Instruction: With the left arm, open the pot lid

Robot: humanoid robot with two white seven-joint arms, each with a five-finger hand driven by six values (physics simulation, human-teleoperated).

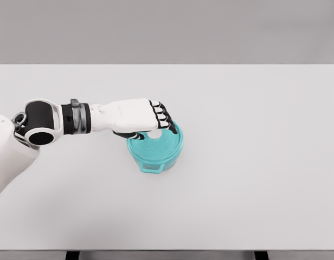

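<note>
left hand (156,123) curling over lid (156,147) knob, grip unclear | pot (156,160) sitting on bench (254,135) | advice: lifting straight up

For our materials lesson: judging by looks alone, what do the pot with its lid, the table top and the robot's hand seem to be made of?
Pot and lid: even teal, soft sheen, so likely enamelled metal or plastic; the render cannot settle which.
Table: flat white, matt, no grain, perhaps laminate.
Left hand: smooth white shell with black finger segments, apparently hard plastic with rubbery pads.
</note>
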